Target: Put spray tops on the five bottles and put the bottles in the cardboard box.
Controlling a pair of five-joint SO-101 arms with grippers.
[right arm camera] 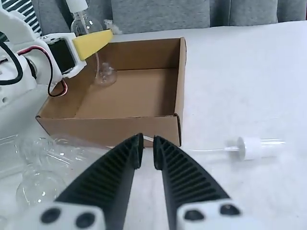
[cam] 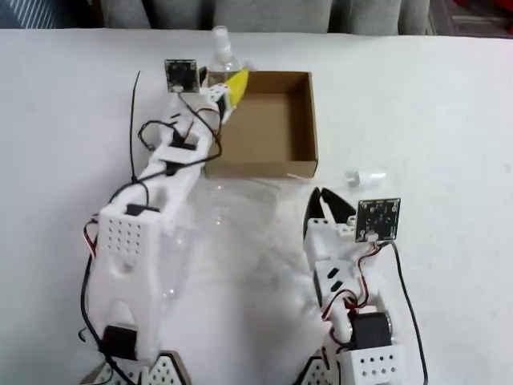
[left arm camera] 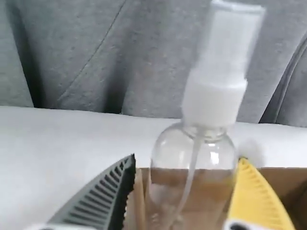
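Note:
A clear bottle [left arm camera: 192,167] with a white spray top [left arm camera: 220,72] stands upright between the grey and yellow fingers [left arm camera: 254,201] of my left gripper [left arm camera: 184,191], which is open around it. The bottle [cam: 222,56] is at the back left corner of the cardboard box [cam: 311,120], and its base [right arm camera: 105,74] is low inside the box. My right gripper [right arm camera: 147,140] sits in front of the box, open by a narrow gap and holding nothing. A loose spray top [cam: 365,176] lies on the table beside it. Uncapped clear bottles [cam: 232,200] lie in front of the box.
The box floor [right arm camera: 134,93] is bare apart from the bottle. The left arm [cam: 152,200] stretches along the box's left side. Grey chair backs [left arm camera: 96,48] stand behind the table's far edge. Open white table lies to the right of the box.

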